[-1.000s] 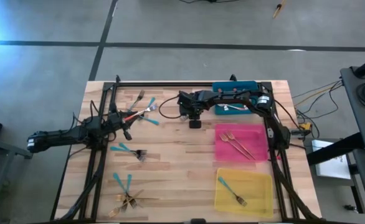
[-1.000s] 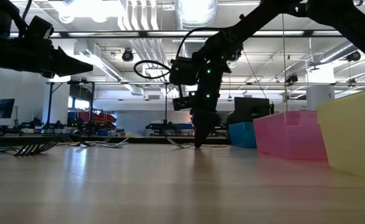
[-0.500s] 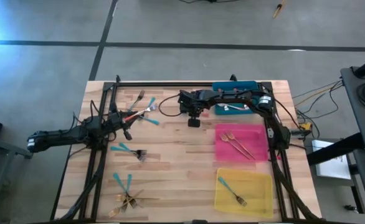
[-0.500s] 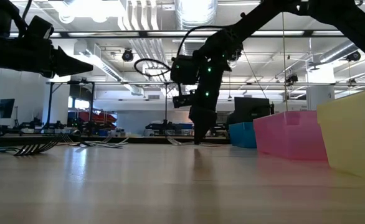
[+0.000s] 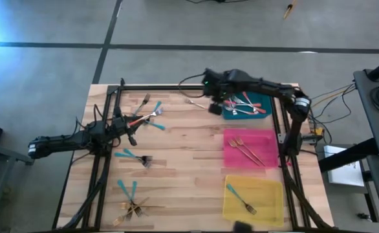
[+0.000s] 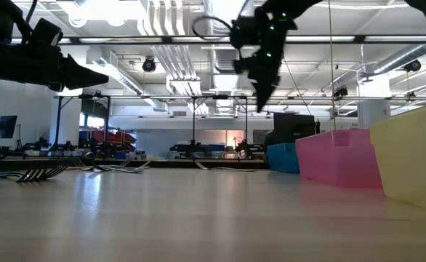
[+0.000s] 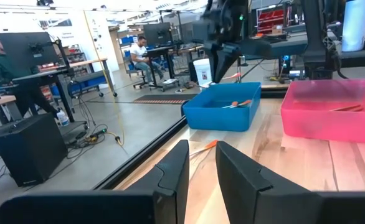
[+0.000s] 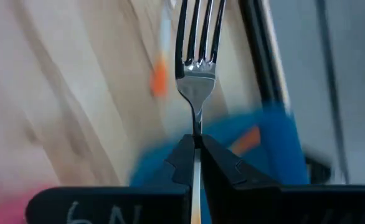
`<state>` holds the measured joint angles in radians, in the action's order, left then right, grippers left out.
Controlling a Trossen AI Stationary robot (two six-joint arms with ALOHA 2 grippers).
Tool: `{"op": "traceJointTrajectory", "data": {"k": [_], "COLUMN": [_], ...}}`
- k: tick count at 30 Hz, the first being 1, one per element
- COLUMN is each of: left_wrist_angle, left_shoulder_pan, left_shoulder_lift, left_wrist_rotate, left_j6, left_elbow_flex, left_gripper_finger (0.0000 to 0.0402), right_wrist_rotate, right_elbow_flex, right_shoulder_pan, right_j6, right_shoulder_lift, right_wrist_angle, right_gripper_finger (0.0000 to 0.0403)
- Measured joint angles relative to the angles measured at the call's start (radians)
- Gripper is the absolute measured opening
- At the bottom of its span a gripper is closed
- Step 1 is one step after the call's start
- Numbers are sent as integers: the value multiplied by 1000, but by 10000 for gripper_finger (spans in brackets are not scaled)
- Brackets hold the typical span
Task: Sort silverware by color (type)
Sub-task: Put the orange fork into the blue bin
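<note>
My right claw (image 8: 197, 149) is pinched tight on the neck of a silver fork (image 8: 197, 59), whose tines stick straight out ahead of my fingers (image 8: 181, 163). From above, the right claw (image 5: 215, 107) sits near the far edge of the surface (image 5: 189, 168), at about 1 o'clock from its middle, just beside the near-left corner of the blue tray (image 5: 262, 110). In the low view it hangs high above the wood. A slim piece lies on the wood just left of the claw, toward 9 o'clock (image 5: 193, 102); whether it is the fork I hold I cannot tell from above.

The blue tray holds several silver forks with red-orange handles (image 5: 244, 105). At 6 o'clock from it stands the pink tray (image 5: 229, 158) with two gold forks (image 5: 246, 149), and beyond that again the yellow tray (image 5: 231, 206) with one teal-handled fork (image 5: 241, 199).

My left claw (image 5: 132, 124) hangs at 9 o'clock above the surface, fingers parted by a narrow gap with nothing between them, as its wrist view shows. Just beside it, toward 1 o'clock, lies a cluster of mixed forks (image 5: 149, 111), red-orange and teal handles crossing. At 6 o'clock from the left claw lie two teal-handled forks (image 5: 134, 157), and farther toward the near edge a heap of gold and teal forks (image 5: 132, 204).
</note>
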<state>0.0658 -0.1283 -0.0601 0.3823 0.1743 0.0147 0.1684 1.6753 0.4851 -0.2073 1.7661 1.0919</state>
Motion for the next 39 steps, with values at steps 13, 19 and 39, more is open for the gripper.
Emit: {"op": "traceJointTrajectory", "data": {"k": [13,19,39], "left_wrist_angle": [0,0,0], "left_shoulder_pan": [0,0,0], "left_shoulder_lift": [-1,-1,-1], "left_wrist_rotate": [0,0,0], "left_j6": [0,0,0], "left_elbow_flex": [0,0,0], "left_gripper_finger": [64,64,64], "right_wrist_rotate": [-20,-23,-168], "right_elbow_flex": [-290,-346,-243], "right_shoulder_pan": [304,312,19], "right_j6": [142,173,486], "right_shoulder_lift": [-135,-132,-29], "right_wrist_angle": [46,46,-469], "right_gripper_finger": [20,68,118]}}
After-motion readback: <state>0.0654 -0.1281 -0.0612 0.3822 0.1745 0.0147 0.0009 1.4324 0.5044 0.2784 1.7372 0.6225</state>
